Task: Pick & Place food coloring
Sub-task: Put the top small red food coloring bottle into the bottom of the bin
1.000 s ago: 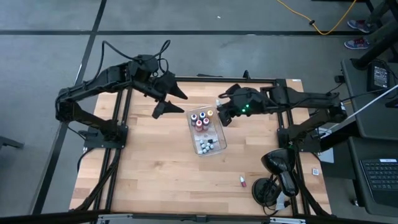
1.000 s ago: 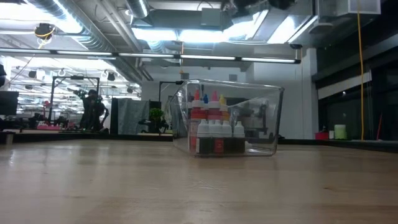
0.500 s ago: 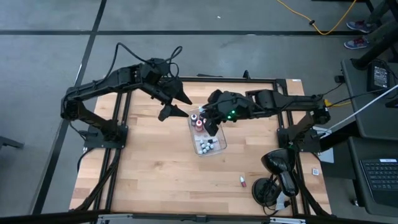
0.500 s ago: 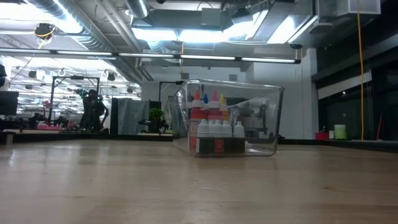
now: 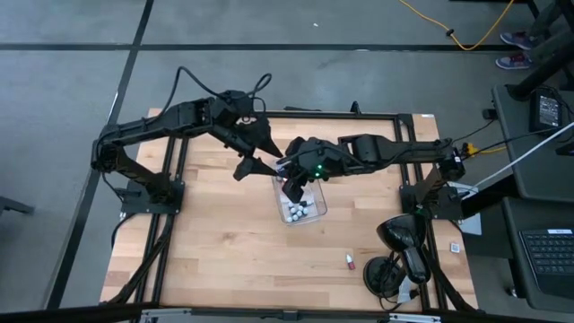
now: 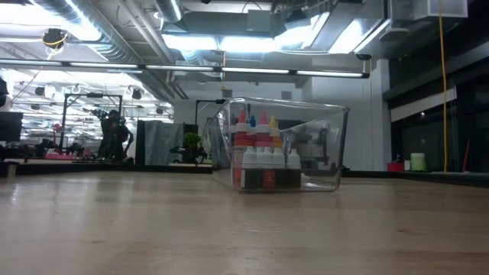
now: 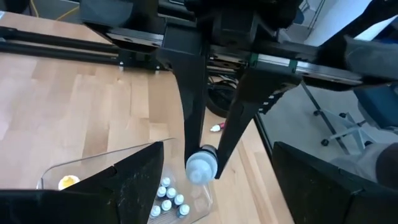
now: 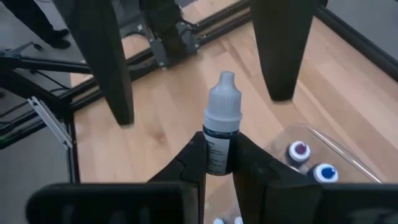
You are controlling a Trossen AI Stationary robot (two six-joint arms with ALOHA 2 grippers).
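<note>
Just left of the clear tray (image 5: 313, 208), the left gripper (image 5: 252, 153) hangs with its fingers spread wide, holding nothing. Beside it, over the tray's far end, the right gripper (image 8: 219, 163) is clenched on a white-capped food coloring bottle (image 8: 220, 126), upright between its fingers. Below it, more bottles (image 6: 263, 156) stand in the tray; one bottle (image 5: 351, 261) lies well apart on the table (image 5: 224, 242).

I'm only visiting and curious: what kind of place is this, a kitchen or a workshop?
Probably a robotics lab or workshop, not a kitchen. Two arms work over a wooden table in a metal frame, the low view shows ceiling ducts and strip lights, and a laptop sits beside the rig.
</note>
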